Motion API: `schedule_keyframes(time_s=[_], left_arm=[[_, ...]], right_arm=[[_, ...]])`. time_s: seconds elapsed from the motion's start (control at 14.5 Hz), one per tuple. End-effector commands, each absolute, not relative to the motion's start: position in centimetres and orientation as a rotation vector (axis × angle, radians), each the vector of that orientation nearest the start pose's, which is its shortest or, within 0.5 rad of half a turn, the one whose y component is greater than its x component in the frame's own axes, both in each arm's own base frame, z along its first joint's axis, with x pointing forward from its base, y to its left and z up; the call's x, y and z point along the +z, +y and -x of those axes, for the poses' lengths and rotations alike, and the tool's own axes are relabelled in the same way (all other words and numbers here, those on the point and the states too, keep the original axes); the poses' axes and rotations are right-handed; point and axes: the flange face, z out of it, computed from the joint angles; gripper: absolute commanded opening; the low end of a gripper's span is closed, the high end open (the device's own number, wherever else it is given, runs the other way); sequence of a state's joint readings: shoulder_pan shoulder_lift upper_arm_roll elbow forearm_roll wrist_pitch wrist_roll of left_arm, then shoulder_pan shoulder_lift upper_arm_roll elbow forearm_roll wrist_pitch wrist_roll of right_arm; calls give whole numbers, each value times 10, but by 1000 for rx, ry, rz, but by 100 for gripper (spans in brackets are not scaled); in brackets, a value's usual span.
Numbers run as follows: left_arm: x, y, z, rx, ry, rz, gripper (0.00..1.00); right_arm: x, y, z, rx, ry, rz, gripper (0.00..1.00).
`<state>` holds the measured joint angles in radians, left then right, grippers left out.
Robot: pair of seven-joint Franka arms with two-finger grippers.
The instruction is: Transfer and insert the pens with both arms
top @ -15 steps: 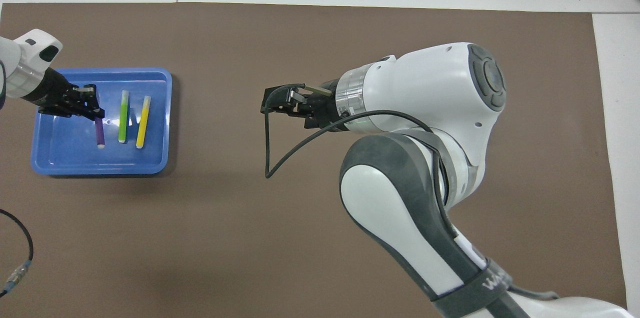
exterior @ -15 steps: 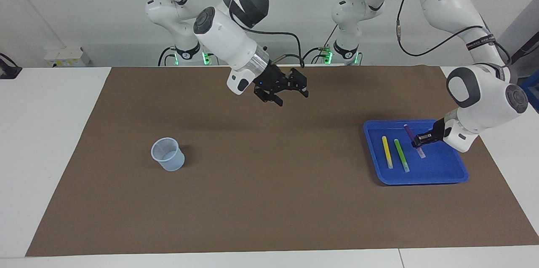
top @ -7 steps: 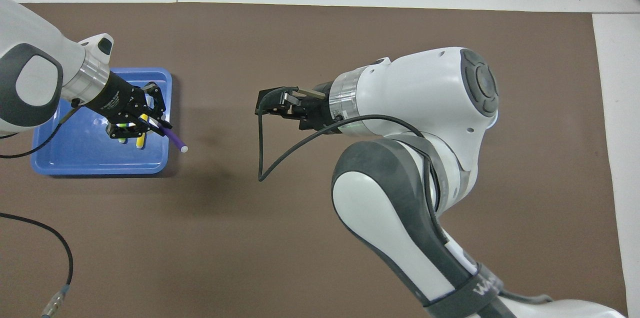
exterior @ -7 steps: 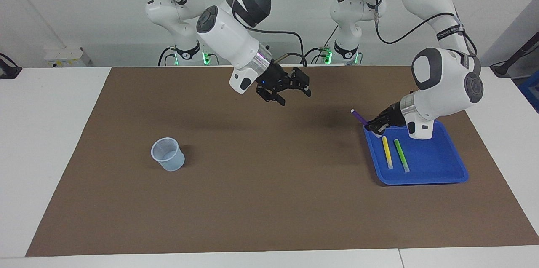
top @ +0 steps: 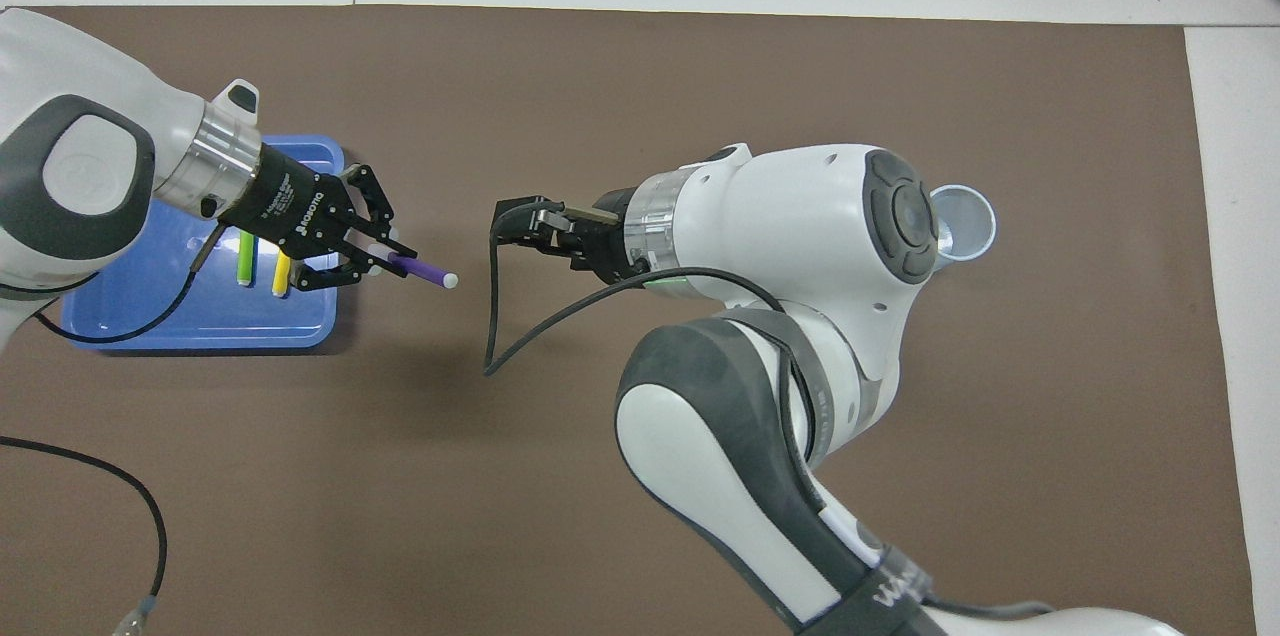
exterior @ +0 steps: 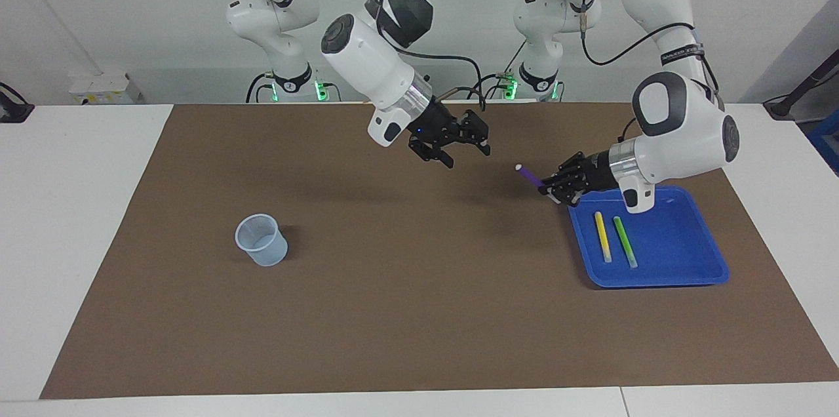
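My left gripper (exterior: pixel 549 185) (top: pixel 372 254) hangs over the mat just beside the blue tray (exterior: pixel 682 263) (top: pixel 150 316) and is shut on the purple pen (exterior: pixel 529 176) (top: pixel 425 271). The pen's pale tip points toward my right gripper (exterior: pixel 469 153) (top: pixel 512 224). That gripper is open and holds nothing, up in the air over the middle of the mat, a short gap from the pen's tip. The yellow pen (exterior: pixel 602 237) (top: pixel 281 274) and the green pen (exterior: pixel 624 241) (top: pixel 244 268) lie side by side in the tray.
A pale translucent cup (exterior: pixel 261 240) (top: pixel 965 221) stands upright on the brown mat (exterior: pixel 419 312) toward the right arm's end of the table. A black cable loop (top: pixel 490 316) hangs below the right wrist.
The left gripper lifted the purple pen out of the tray and carried it toward the table's middle, turning it level. The right gripper moved closer to it.
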<state>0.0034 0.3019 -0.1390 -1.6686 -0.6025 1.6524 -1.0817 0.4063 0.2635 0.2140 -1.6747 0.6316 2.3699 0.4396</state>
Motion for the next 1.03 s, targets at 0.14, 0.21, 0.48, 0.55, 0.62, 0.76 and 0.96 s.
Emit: schedule_keyframes(time_s=[0.14,0.21,0.48,0.55,0.62,0.76,0.96], left_arm=[[449,-171,-589,1206,-1929,2698,0],[449,-179,-587,1213,-1936,2686,0],[450,-188,-585,1218,-1943,2670,0],[450,-188,-585,1216,-1945,2670,0],[451,-190,-585,1218,-1945,2672,0],[451,-194,-585,1221,-1959,2662,0],[452,-194,-586,1218,-1991,2636,0]], right_arm=[[489,396,-545,-158,241,2428,75],[488,396,-545,-167,225,2442,73],[485,395,-545,-171,213,2454,66],[485,395,-545,-173,207,2454,65],[485,395,-545,-173,207,2454,63],[485,396,-544,-169,212,2453,57],[485,397,-543,-160,212,2455,54]])
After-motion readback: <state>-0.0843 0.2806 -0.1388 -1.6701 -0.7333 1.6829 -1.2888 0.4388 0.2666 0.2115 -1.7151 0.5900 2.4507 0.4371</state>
